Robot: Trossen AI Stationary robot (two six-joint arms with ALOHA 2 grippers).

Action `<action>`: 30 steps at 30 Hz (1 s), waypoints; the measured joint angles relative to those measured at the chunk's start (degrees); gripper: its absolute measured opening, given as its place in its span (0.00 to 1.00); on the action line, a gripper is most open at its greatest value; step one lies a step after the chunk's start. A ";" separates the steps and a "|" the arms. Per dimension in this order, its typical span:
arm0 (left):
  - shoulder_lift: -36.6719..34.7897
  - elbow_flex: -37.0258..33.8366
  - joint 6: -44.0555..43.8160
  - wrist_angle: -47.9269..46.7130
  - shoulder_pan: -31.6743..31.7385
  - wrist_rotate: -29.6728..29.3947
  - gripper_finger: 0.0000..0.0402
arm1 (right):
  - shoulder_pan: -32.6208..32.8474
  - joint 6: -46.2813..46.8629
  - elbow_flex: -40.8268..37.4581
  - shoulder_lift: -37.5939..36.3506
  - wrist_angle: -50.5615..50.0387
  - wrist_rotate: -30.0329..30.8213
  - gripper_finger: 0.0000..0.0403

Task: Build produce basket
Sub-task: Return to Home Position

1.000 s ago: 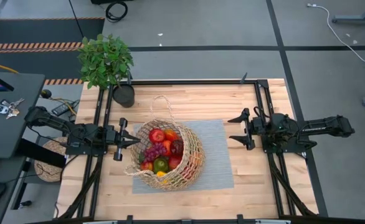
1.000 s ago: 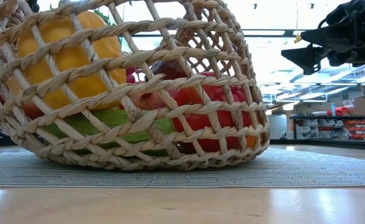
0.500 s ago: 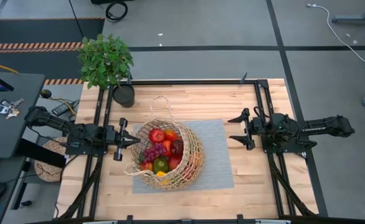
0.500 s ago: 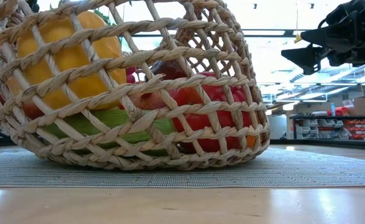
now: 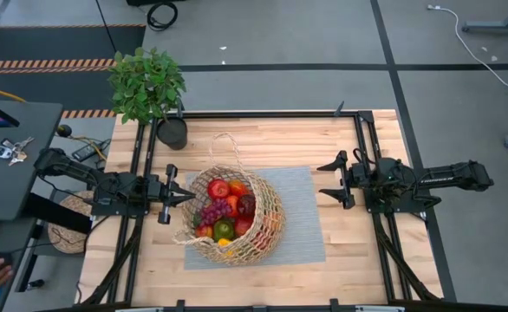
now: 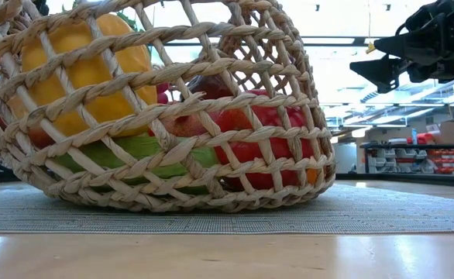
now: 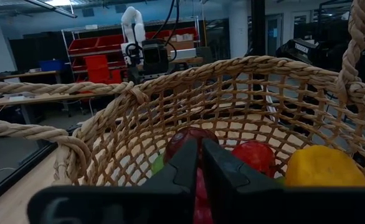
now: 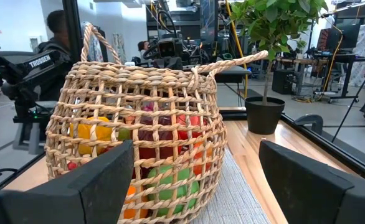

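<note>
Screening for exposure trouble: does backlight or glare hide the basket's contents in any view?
Low view: bright backlight behind the basket, glare on the table, yet the produce shows through the weave. High view: even light, nothing hidden. Right wrist view: produce dim but visible.

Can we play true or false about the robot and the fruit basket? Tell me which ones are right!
1. The basket has produce in it. True.
2. The right gripper holds an apple. False: it is open and empty, away from the basket.
3. The potted plant stands inside the basket. False: it stands on the table, at a far corner.
4. The left gripper is shut. True.
5. The basket sits on a grey mat. True.
</note>
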 joint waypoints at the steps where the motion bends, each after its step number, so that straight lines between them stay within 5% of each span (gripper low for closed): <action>1: 0.01 0.01 0.00 0.00 0.00 0.01 0.08 | 0.00 0.00 0.00 0.01 -0.01 0.00 0.86; 30: 0.01 0.01 0.00 -0.01 0.00 0.02 0.07 | 0.00 0.00 0.00 -0.01 -0.01 0.00 0.87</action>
